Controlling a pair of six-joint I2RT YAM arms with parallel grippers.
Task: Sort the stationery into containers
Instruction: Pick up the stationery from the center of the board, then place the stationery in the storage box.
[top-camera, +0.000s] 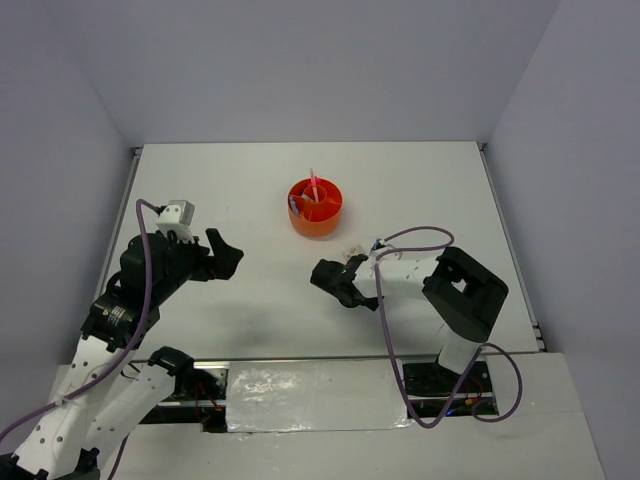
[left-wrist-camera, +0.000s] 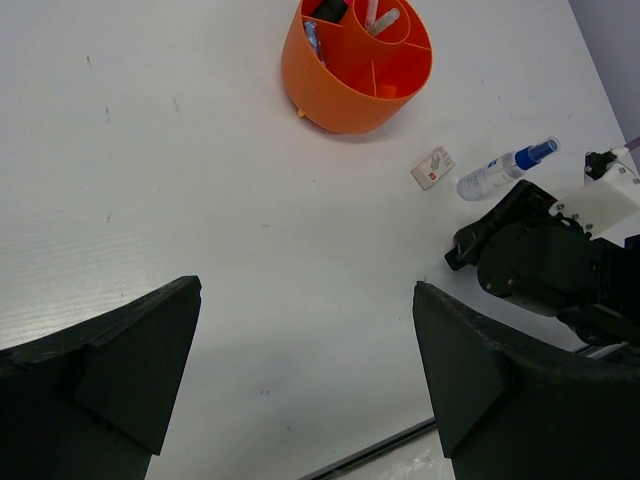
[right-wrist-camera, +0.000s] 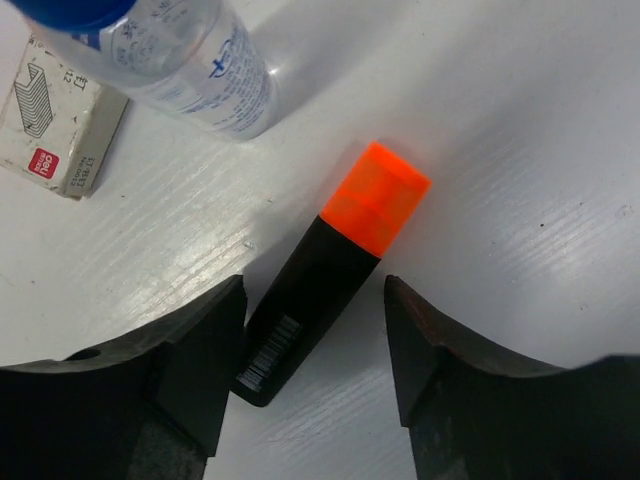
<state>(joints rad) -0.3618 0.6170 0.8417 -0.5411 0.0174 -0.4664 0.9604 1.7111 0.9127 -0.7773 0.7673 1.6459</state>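
The right gripper hangs low over the white table, jaws apart on either side of a black, orange-capped highlighter lying flat. Just beyond it are a blue-capped bottle and a small white box. The orange tub stands farther back, mid-table, with pens in its central cup. At left, the left gripper is held wide open and empty.

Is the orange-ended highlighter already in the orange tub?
No, the highlighter lies flat on the table within the open right claw.
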